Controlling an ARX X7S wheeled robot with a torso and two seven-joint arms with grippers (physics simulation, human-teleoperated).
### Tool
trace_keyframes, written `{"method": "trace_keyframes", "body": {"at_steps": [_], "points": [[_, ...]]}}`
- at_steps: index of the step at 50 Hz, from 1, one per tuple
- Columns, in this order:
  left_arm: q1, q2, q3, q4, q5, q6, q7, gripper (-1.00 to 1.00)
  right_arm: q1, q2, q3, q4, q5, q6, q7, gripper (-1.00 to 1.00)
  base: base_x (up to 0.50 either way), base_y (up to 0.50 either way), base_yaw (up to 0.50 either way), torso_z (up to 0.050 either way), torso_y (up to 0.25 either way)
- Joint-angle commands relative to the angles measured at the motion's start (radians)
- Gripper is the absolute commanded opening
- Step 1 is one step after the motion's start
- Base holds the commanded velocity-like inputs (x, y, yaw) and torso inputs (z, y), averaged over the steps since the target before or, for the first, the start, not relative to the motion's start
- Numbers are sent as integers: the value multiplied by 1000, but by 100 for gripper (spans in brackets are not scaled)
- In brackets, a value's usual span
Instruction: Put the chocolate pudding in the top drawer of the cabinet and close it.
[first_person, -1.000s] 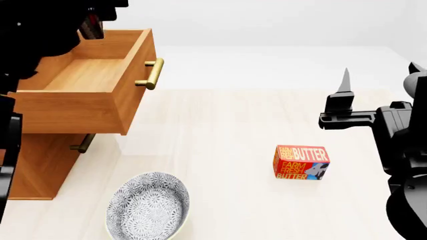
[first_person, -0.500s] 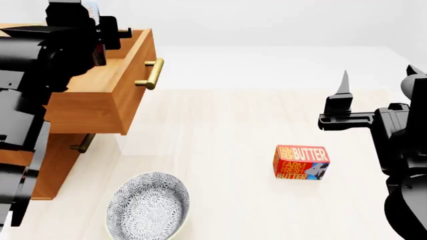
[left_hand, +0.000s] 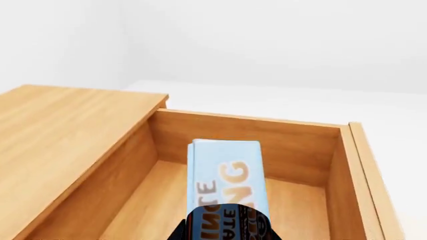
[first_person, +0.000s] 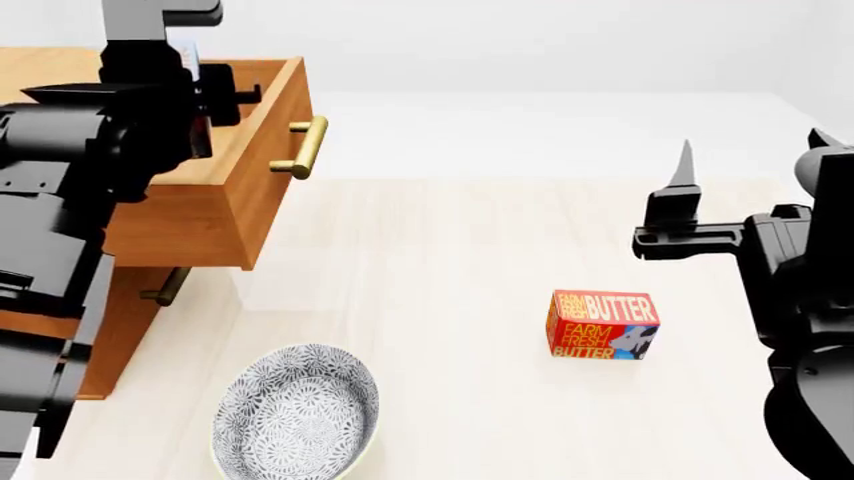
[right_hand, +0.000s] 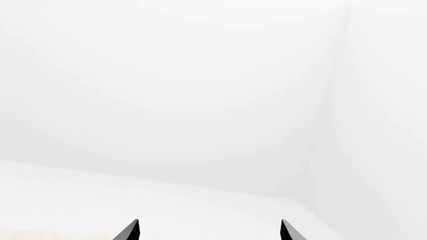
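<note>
Here the left gripper (left_hand: 225, 227), largely cut off at the wrist view's edge, grips the chocolate pudding (left_hand: 225, 177) above the open top drawer (left_hand: 303, 145) of the cabinet (first_person: 94, 350). The right gripper (right_hand: 208, 231) shows only two spread, empty fingertips; the arm hides the drawer's interior in the head view.

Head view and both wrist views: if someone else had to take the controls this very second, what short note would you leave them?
Left gripper: shut on the light-blue flat chocolate pudding box, held above the inside of the open orange-brown wooden top drawer.
Right gripper: open, empty, off to the right above the table.
Done: drawer pulled out of the wooden cabinet, pudding brought over it.
Left: lower and release the pudding, withdraw, push the drawer shut by its brass bar handle.
Red-orange butter box and patterned bowl: leave alone.
</note>
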Motion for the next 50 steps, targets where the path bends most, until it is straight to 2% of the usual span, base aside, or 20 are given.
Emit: {"method": "trace_keyframes", "body": {"at_steps": [1,23,24,39,50], "points": [[-1,4,-4,-25,-1,13,5,-100,5,1,-10,3,3,0,5,100,0,0,0,0,0],[11,16,-2,-69,6,32,24,-100,8,4,-12,5,11,-1,13,100,0,0,0,0,1],[11,16,-2,-70,6,32,24,100,8,3,-9,5,13,-1,13,100,0,0,0,0,0],[9,-11,-15,12,-14,-16,-8,100,5,6,-1,-3,22,1,17,100,0,0,0,0,0],[7,-79,-56,274,-90,-137,-73,100,17,6,1,-11,32,16,23,100,0,0,0,0,0]]}}
